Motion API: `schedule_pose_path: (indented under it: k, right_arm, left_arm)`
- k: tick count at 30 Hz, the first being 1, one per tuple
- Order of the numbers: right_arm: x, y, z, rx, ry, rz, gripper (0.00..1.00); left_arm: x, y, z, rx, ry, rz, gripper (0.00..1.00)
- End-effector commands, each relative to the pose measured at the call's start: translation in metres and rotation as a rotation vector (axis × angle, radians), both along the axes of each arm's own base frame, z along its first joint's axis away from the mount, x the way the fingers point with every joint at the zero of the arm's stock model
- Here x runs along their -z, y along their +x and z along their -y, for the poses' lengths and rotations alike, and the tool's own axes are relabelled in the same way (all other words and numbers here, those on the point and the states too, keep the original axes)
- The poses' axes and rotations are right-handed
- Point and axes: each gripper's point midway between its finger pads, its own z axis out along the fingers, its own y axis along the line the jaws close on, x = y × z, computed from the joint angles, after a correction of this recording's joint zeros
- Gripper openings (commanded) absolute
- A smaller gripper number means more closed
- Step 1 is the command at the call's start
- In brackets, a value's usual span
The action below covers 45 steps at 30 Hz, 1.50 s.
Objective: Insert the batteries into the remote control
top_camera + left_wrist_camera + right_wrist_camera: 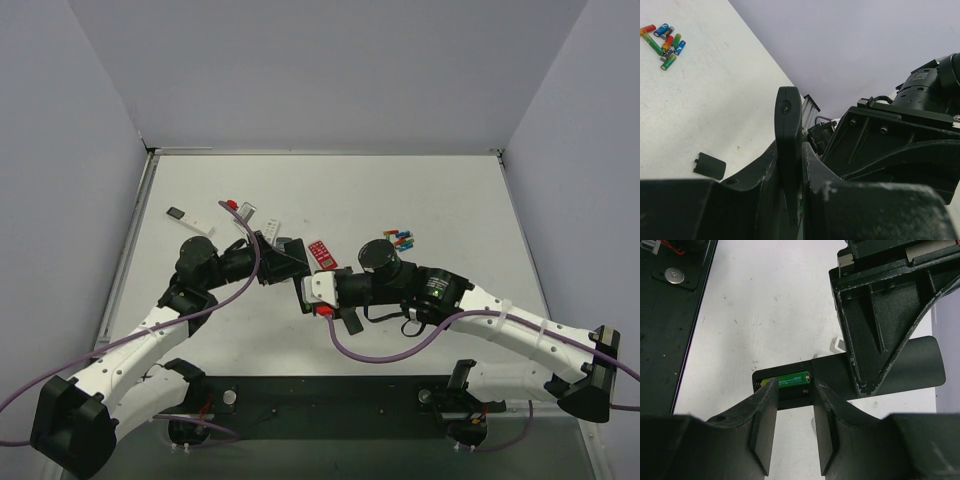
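Observation:
My left gripper (802,165) is shut on a remote (788,125) that it holds edge-on above the table. Only the remote's dark back shows, and its face is hidden. In the right wrist view the remote (910,365) has its battery bay open, with one green battery (792,378) lying in the upper slot. The lower slot shows a bare spring. My right gripper (795,386) is open and empty, its fingers straddling the bay just above it. The loose batteries (402,238) lie in a small pile at the back right, and they also show in the left wrist view (665,42).
A small dark battery cover (709,165) lies on the table. A white remote (247,213), a slim white stick with a black end (190,220) and a red card-like item (322,253) lie behind the arms. The black base plate (320,395) runs along the near edge.

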Motion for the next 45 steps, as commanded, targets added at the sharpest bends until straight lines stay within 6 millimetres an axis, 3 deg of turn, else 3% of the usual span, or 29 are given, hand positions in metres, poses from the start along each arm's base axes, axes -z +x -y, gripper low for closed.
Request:
schedule_pose_path:
  k: [1,14,24,30,45]
  right_arm:
    - [-0.027,-0.002,-0.012,-0.055,0.078,0.025,0.29]
    - [-0.025,-0.001,-0.017,-0.069,0.057,0.025,0.23]
    - [-0.011,-0.005,-0.015,-0.075,0.022,-0.010,0.10]
    - [0.000,-0.009,-0.011,-0.073,0.006,-0.043,0.06]
    - [0.040,-0.010,0.000,-0.004,-0.016,-0.111,0.03]
  left_arm:
    - [-0.030,-0.003,0.002,0.023,-0.040,0.089,0.00]
    - [-0.032,-0.006,0.001,0.029,-0.046,0.094,0.00]
    - [-0.040,-0.008,0.000,0.025,-0.087,0.089,0.00]
    - [-0.053,-0.010,-0.003,0.014,-0.158,0.092,0.00]
    - [-0.110,-0.022,-0.019,-0.030,-0.350,0.189,0.00]
